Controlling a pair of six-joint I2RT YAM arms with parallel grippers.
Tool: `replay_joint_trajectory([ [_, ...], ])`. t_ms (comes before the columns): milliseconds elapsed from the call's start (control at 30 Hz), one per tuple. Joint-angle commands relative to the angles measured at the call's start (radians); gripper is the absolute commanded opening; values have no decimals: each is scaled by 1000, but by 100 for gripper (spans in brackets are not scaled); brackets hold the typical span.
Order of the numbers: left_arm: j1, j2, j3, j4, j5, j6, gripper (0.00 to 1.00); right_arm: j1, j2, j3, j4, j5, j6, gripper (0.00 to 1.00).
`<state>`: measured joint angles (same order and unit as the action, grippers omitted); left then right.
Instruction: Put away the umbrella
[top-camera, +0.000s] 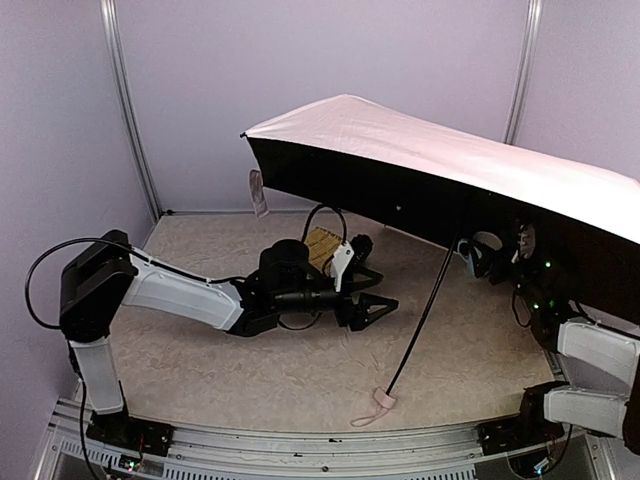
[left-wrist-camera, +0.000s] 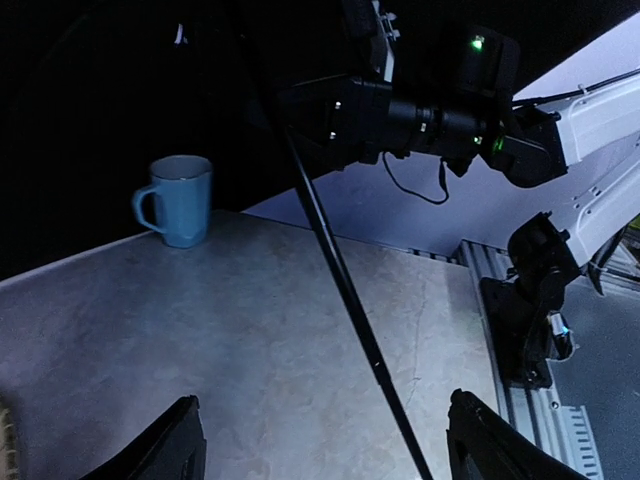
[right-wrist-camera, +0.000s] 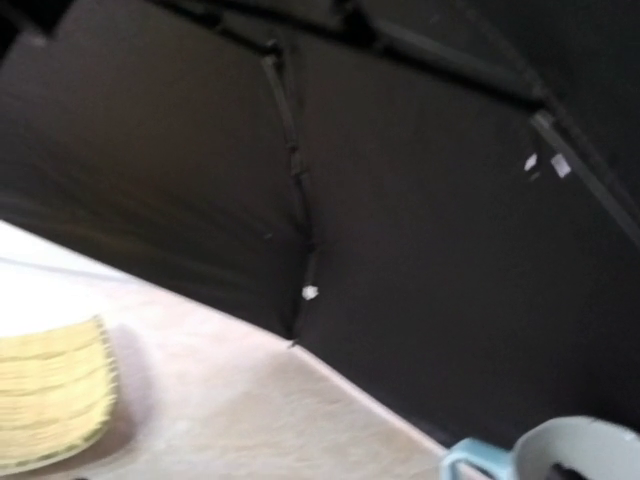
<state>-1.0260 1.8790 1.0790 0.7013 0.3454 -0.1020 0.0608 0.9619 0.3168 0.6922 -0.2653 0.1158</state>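
- The umbrella (top-camera: 440, 150) is wide open and tilted. Its pink canopy (top-camera: 380, 125) covers the right side of the counter (top-camera: 250, 370), and its handle (top-camera: 380, 402) rests down near the front edge.
- I judge it light but bulky. The fabric is soft and would slip or bunch, and the ribs (right-wrist-camera: 295, 170) look thin and easy to bend.
- The thin black shaft (left-wrist-camera: 340, 280) is the stiff part, though narrow and probably slick. That or the chunkier handle is the place to take hold.
- The left end effector (left-wrist-camera: 322, 410) is held well up with its jaws spread. The lower shaft runs just beyond them, and neither finger touches it.
- The right end effector (left-wrist-camera: 320, 110) is up under the canopy by the upper shaft. Its jaws are wide with nothing seen in them, but it is too dark to tell whether it touches.
- A blue mug (left-wrist-camera: 180, 200) stands under the canopy, and a woven tray (top-camera: 322, 245) lies behind the left arm.
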Motion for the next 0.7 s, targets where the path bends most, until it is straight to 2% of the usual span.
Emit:
replay_joint_trajectory([
  [0,-15,128,83,81,250,-161,80,14,-44,-22,-50,-56,71,97],
  [67,-25,162,78,164,295,-185,80,16,-54,-23,-59,-58,76,97],
  [133,-40,184,87,181,282,-170,80,16,-61,-17,-75,-55,80,96],
  [300,-58,293,285,-82,145,-102,75,19,-71,-10,-86,-52,94,96],
  [433,-62,334,341,-129,150,-80,69,20,-85,-6,-101,-56,97,96],
  [667,-72,379,412,-197,145,-54,45,22,-101,-1,-115,-49,98,95],
])
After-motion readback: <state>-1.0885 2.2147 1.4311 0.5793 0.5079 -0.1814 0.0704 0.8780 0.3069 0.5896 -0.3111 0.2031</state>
